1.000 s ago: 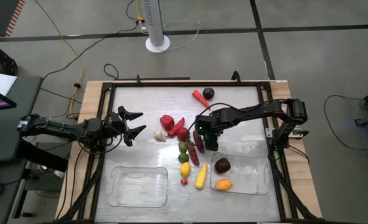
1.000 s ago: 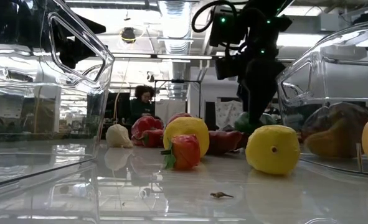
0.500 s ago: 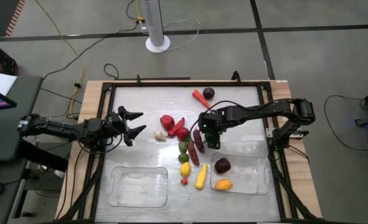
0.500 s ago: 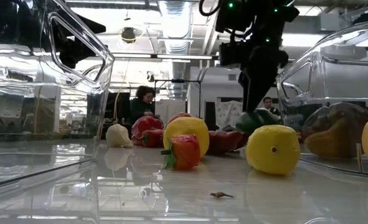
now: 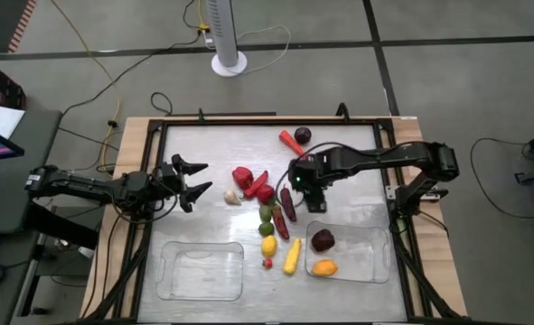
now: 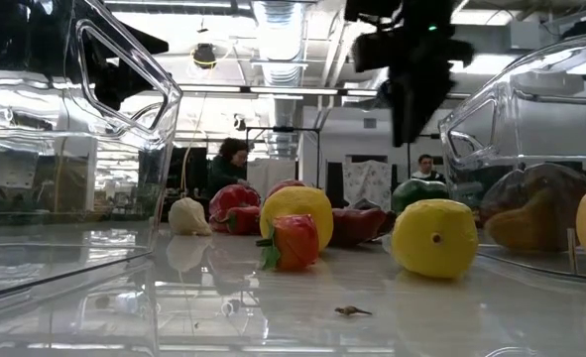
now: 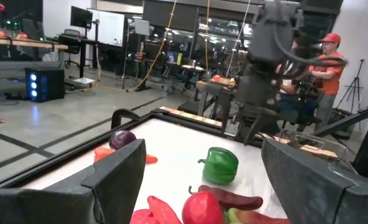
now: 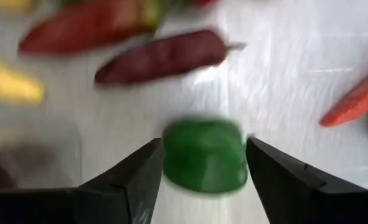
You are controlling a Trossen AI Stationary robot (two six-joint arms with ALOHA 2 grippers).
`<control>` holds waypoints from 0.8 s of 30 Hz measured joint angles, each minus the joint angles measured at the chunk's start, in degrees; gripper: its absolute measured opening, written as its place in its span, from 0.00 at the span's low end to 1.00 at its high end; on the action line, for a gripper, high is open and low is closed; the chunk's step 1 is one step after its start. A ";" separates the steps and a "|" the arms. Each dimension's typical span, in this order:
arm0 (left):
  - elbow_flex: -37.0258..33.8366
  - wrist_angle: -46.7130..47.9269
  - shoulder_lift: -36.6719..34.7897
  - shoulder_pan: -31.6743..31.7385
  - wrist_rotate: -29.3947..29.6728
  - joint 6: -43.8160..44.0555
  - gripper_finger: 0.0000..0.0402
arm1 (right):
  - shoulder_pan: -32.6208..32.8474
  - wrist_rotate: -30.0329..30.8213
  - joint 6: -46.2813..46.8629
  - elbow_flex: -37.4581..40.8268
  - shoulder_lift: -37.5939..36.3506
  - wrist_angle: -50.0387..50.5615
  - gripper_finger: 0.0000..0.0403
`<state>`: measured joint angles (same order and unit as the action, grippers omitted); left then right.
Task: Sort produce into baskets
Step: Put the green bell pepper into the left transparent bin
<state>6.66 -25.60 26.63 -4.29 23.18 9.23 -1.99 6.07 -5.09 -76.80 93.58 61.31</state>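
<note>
Right gripper [image 5: 304, 188] at frame centre, jaws spread, well above green pepper [image 8: 203, 155] on worktop [image 5: 339, 149], not clamped. Left gripper [image 5: 191, 181] centre-left, jaws spread, empty. Produce cluster centre; plum [image 5: 323, 239] and orange-coloured fruit [image 5: 324, 267] in lower-right basket [image 5: 379, 257].

Both arms are built of dark, nearly black links. In the high view the left arm [image 5: 86, 187], at the picture's left, is a slim jointed run ending in a gripper [image 5: 194, 181] with two pointed, wedge-like black fingers. The right arm [image 5: 384, 158], at the picture's right, has a bulkier rounded joint at its far end, a thin black cable looping along its links, and a small green light near its wrist. In the right wrist view the fingers [image 8: 124, 180] are matt black, flat-faced wedges with bevelled edges. In the left wrist view the fingers [image 7: 118, 174] look like broad dark slabs with smooth faces.
</note>
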 joint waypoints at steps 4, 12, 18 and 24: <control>0.00 0.34 -0.01 0.00 -0.02 0.15 0.76 | 0.67 2.22 -4.68 1.37 0.09 6.78 0.73; 0.00 0.40 0.00 0.00 -0.06 0.38 0.76 | 2.50 5.19 -23.07 2.46 0.44 7.67 0.89; 0.00 0.52 -0.02 0.00 -0.22 0.33 0.76 | 3.56 13.46 -34.25 2.46 0.44 5.93 0.88; 0.00 1.14 0.00 0.00 -0.86 0.51 0.76 | 3.60 12.12 -46.45 3.96 0.56 5.51 0.87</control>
<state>6.66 -24.46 26.63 -4.29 22.32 9.74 1.61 18.20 -51.54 -72.85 94.14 66.83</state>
